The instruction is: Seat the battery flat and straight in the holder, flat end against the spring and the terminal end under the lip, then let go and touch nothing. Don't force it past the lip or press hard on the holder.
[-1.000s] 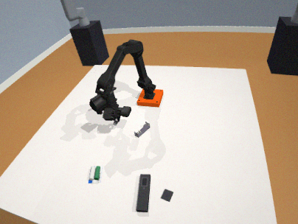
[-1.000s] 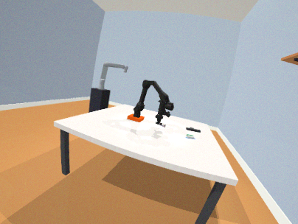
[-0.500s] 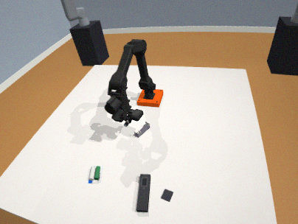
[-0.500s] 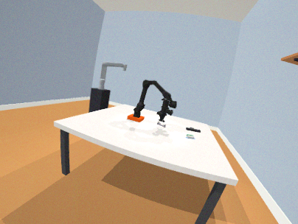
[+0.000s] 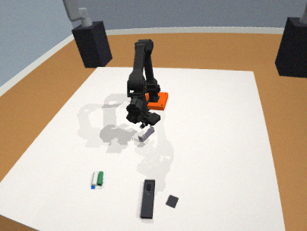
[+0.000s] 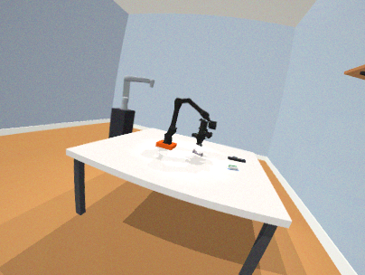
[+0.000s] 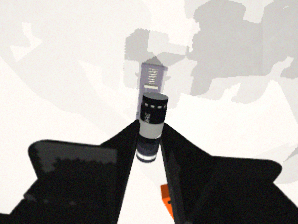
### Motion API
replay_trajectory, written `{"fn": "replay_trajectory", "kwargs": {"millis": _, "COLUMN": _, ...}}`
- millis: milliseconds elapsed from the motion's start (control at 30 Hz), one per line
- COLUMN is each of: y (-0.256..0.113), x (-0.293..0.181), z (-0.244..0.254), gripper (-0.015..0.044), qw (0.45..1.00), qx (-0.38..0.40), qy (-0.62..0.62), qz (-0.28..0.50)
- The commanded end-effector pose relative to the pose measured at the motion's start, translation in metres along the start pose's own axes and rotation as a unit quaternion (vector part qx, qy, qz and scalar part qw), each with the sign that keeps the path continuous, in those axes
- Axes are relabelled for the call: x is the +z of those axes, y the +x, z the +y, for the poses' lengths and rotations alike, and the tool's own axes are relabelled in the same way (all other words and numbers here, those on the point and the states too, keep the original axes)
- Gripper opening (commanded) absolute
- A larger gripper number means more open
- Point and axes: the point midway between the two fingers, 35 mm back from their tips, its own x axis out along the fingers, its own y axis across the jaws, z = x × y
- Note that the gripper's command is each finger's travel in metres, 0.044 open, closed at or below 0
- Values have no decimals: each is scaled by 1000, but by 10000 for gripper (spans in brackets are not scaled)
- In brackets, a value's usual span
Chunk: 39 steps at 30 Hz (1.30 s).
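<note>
The battery (image 7: 152, 113), black with a grey band, is between the two fingertips of my gripper (image 7: 150, 125) (image 5: 143, 125) (image 6: 200, 145), which is shut on it. Its dark round end face shows toward the wrist camera, so it looks tilted. The grey-violet holder (image 5: 147, 134) (image 6: 198, 153) (image 7: 145, 75) lies on the table below the fingertips. Its spring (image 7: 152, 76) shows beyond the battery in the wrist view. The battery hides the holder's nearer part there, so the lip and any contact between the two cannot be made out.
A black remote (image 5: 147, 205) (image 6: 237, 159) and a dark square piece (image 5: 172, 201) lie toward the front of the white table (image 5: 220, 152). A small item with green and white cylinders (image 5: 99, 178) (image 6: 232, 167) lies front left. The arm's orange base (image 5: 162, 101) (image 6: 166, 145) (image 7: 166, 197) is behind the holder.
</note>
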Motion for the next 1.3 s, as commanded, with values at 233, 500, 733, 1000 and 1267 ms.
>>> {"fn": "replay_trajectory", "kwargs": {"millis": 233, "y": 20, "x": -2, "z": 1, "gripper": 66, "qw": 998, "qx": -2, "qy": 3, "qz": 68}}
{"fn": "replay_trajectory", "kwargs": {"millis": 500, "y": 37, "x": -5, "z": 0, "gripper": 66, "qw": 992, "qx": -6, "qy": -1, "qz": 123}}
{"fn": "replay_trajectory", "kwargs": {"millis": 733, "y": 40, "x": -4, "z": 0, "gripper": 66, "qw": 990, "qx": -8, "qy": -2, "qz": 140}}
{"fn": "replay_trajectory", "kwargs": {"millis": 1000, "y": 43, "x": -1, "z": 0, "gripper": 66, "qw": 986, "qx": -10, "qy": -4, "qz": 169}}
{"fn": "replay_trajectory", "kwargs": {"millis": 1267, "y": 47, "x": 1, "z": 0, "gripper": 66, "qw": 980, "qx": -12, "qy": -5, "qz": 198}}
